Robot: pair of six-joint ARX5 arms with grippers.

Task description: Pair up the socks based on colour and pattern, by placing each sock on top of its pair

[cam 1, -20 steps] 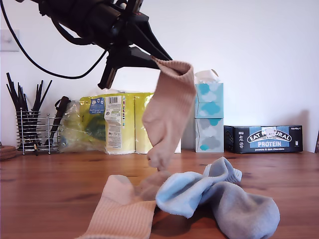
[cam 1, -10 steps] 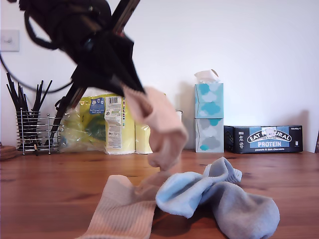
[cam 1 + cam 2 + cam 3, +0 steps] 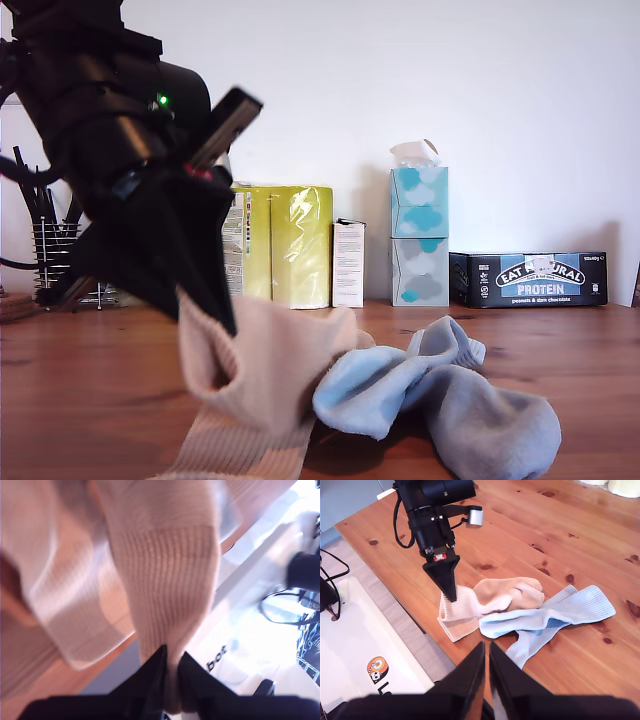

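A soft beige ribbed sock (image 3: 165, 570) is pinched by its cuff in my first gripper (image 3: 205, 300), whose jaws are closed tight on the knit; it is held low over a second beige ribbed sock (image 3: 250, 445) lying flat at the table's near edge; the two are seen touching. The held sock is judged light and floppy, so it is best taken by the cuff. My second gripper (image 3: 486, 670) is seen nearly shut with nothing in it, up above the pile. Two pale blue socks with grey feet (image 3: 440, 400) are bunched just beside the beige ones; the wooden table (image 3: 90, 380) is smooth. Farther back two stacked tissue boxes (image 3: 419, 235) and a dark snack box (image 3: 528, 279) are stood against a white wall.
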